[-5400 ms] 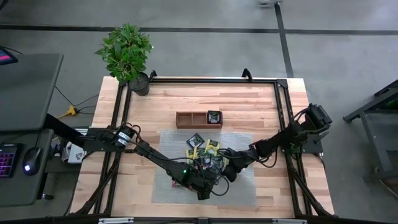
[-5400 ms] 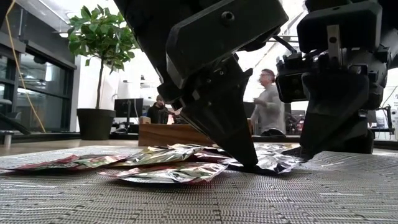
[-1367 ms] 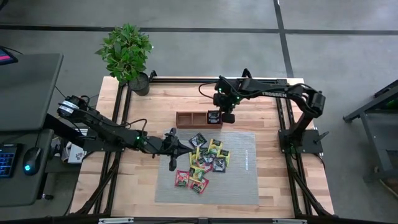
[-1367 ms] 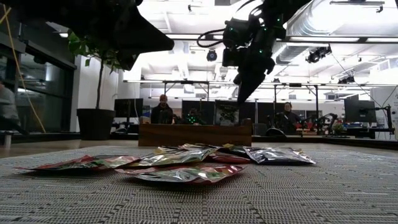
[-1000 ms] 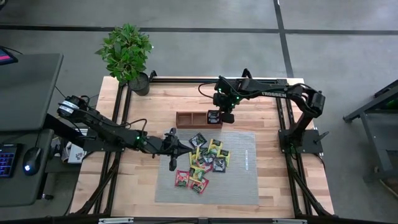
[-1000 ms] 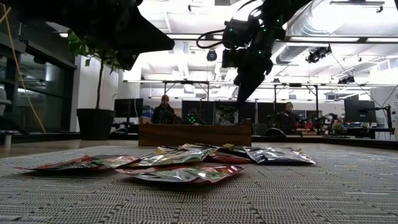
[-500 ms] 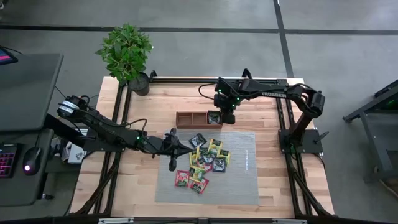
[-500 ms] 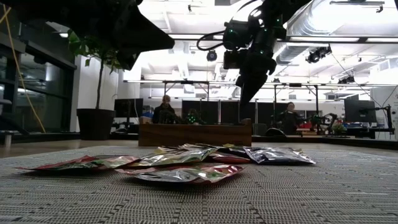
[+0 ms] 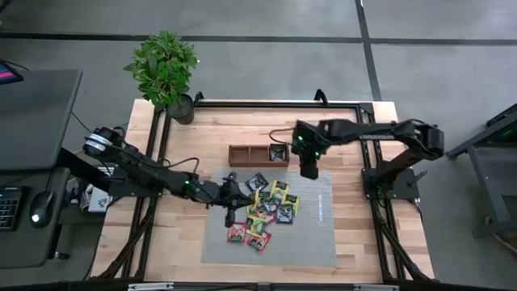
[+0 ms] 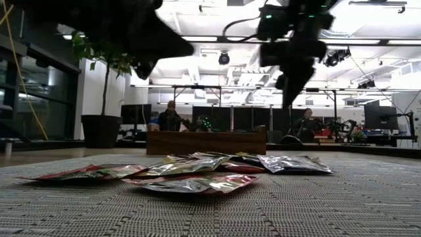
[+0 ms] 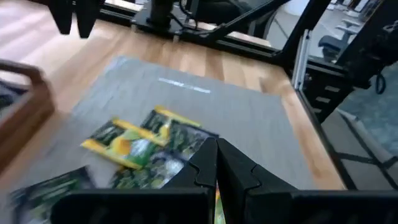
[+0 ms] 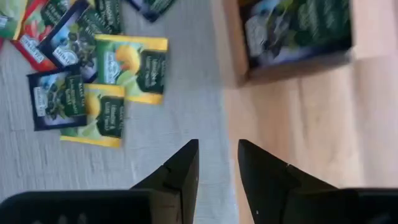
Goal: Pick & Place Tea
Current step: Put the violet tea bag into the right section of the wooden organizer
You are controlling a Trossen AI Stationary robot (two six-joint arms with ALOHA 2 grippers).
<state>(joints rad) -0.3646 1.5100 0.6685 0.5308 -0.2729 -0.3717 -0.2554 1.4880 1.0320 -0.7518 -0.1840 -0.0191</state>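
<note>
The tea [image 9: 260, 212] lies in a heap on the mat [image 9: 311, 234]. The left tool [image 9: 229, 212], shut and empty, hangs over the heap's edge. Farther off, the right tool [image 9: 309, 170] is open and empty, just beside the tray [image 9: 257, 154] (dark tea bags sit in one end). Next, I think, it goes back and picks another bag.

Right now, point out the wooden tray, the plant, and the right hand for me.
Tray [image 9: 249, 153]: high view, its empty middle compartment.
Plant [image 9: 164, 65]: high view, middle of the leaves.
Right hand [image 12: 216, 163]: right wrist view, the gap between its two open fingertips.
</note>
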